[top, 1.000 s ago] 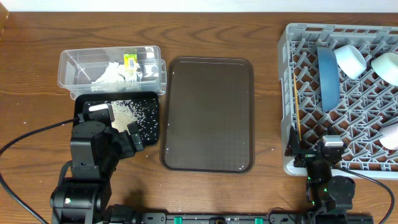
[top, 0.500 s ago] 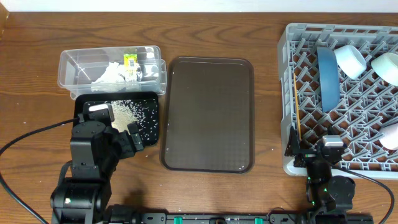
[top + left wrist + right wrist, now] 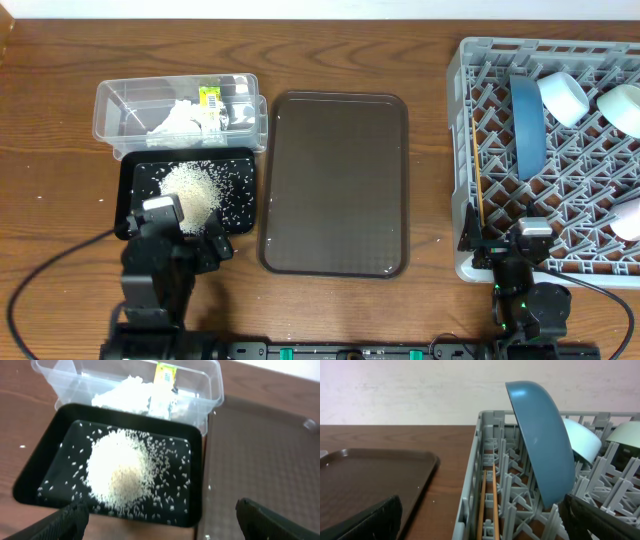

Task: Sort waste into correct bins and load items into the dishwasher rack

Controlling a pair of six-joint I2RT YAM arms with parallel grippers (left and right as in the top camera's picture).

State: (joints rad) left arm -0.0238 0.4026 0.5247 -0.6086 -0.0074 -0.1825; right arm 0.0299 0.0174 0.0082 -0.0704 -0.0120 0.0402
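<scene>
Your left tool [image 3: 161,507] is at the lower left of the overhead view, at the near edge of the black tray [image 3: 135,175]. Its two fingers are spread wide and hold nothing. The rice [image 3: 190,185] lies in that tray as one pale heap with loose grains scattered around it. A few stray grains lie on the table [image 3: 50,150] near the tray.

Just above the tray in the frame is the clear tub [image 3: 120,110]. It holds the crumpled tissue [image 3: 178,118] and the yellow-green wrapper [image 3: 210,98]. The brown serving tray [image 3: 335,180] fills the middle of the frame with nothing on it.

Your right tool [image 3: 480,505] is at the lower right, over the near left corner of the grey rack [image 3: 462,90]. Its fingers are also wide apart and empty.

- The chopsticks [image 3: 477,190] lie inside the rack, lengthwise along its left wall.
- The blue dish [image 3: 528,125] stands on edge in the rack, leaning a little.
- The white bowl [image 3: 563,97] is just to the right of the dish.
- The mint-green bowl [image 3: 622,108] is at the upper right edge of the frame.
- The pink bowl [image 3: 630,218] is lower on the right edge and partly cut off.
</scene>
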